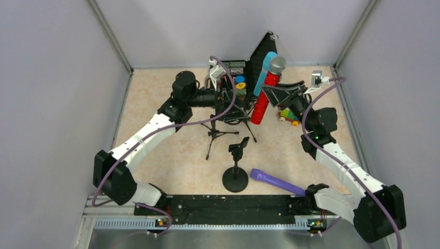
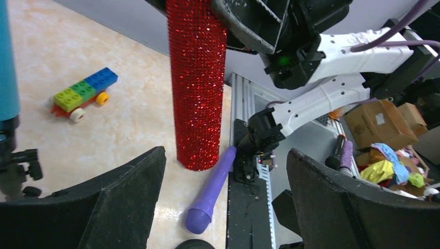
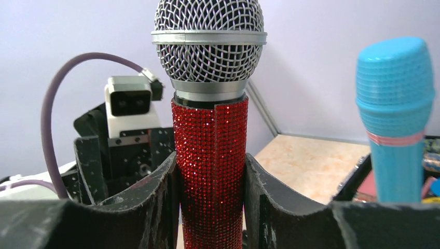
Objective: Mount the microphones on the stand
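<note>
nearest to the arm bases, flat on the table (image 1: 171,161): purple microphone (image 1: 275,181), thick end toward the middle, thin end just beside the base of the right arm. just beside the thick end, small stand with round foot (image 1: 236,174), upright, black clip on top. a little further, tripod stand (image 1: 218,132), legs spread on the table. above it, left gripper (image 2: 225,155), released, fingers (image 2: 129,202) wide apart and touching nothing. in the left wrist view, lower end of the red microphone (image 1: 259,109) ahead of the gap, apart from both fingers. to the right in the top view, toy brick car (image 1: 288,115) on the table, near the right arm. right gripper (image 3: 210,171) clenched on the glittery red body, one finger pressed on each side, below the silver mesh head. red microphone nearly upright, head up, a little tilted in the top view; cannot tell if the lower end touches the table. just beside it, blue microphone (image 1: 264,72), also raised and tilted, head up, lower end above a dark clamp at the edge of the left wrist view; cannot tell to which stand that clamp belongs. furthest, near the back wall, black upright panel (image 1: 258,57).
</note>
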Tool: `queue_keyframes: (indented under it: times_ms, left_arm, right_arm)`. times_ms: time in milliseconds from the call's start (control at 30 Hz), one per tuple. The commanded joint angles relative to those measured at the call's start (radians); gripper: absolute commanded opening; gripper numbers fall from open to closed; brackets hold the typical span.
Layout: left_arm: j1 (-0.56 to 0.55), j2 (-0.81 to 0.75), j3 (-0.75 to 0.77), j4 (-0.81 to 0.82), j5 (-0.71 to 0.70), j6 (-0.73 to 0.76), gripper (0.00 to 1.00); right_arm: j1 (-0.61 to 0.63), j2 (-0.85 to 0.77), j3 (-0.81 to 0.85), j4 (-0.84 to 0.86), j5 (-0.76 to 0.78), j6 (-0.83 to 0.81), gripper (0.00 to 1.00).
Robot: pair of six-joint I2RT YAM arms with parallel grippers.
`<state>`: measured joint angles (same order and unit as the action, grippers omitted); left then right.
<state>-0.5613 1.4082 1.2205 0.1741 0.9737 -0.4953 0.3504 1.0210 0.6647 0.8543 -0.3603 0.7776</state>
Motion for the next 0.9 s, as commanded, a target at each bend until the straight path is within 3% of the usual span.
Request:
queue_keyframes:
  times_ms: [0, 267, 400, 533, 600, 633, 700, 767, 867]
  left_arm:
    - [-0.029, 0.026, 0.054, 0.088, 0.052, -0.038, 0.9]
    - [-0.044, 0.087, 0.081, 0.09, 0.009, -0.025, 0.88]
    - [-0.051, 0.105, 0.087, 0.115, 0.029, -0.038, 0.76]
    - [-0.052, 0.107, 0.077, 0.159, 0.054, -0.06, 0.39]
    - [-0.052, 0.103, 0.076, 0.172, 0.064, -0.063, 0.1]
    - [-0.051, 0.099, 0.076, 0.174, 0.06, -0.062, 0.01]
    - [-0.052, 0.087, 0.073, 0.175, 0.047, -0.052, 0.0]
    - [-0.049, 0.073, 0.071, 0.16, 0.028, -0.034, 0.0]
    - [-0.048, 0.054, 0.075, 0.101, -0.004, 0.012, 0.0]
  right_arm:
    - [0.026, 0.053, 0.09, 0.209, -0.065, 0.092, 0.0]
    - [0.114, 0.108, 0.127, 0.235, -0.014, 0.058, 0.0]
    - [0.124, 0.123, 0.126, 0.247, -0.002, 0.068, 0.0]
    - [0.126, 0.125, 0.118, 0.245, 0.013, 0.069, 0.0]
    - [0.126, 0.126, 0.115, 0.242, 0.008, 0.066, 0.0]
    - [0.125, 0.127, 0.115, 0.238, -0.002, 0.057, 0.0]
    - [0.125, 0.122, 0.113, 0.209, -0.011, 0.035, 0.09]
    - [0.126, 0.115, 0.11, 0.183, -0.017, 0.02, 0.36]
    - [0.121, 0.095, 0.11, 0.132, -0.035, -0.009, 0.61]
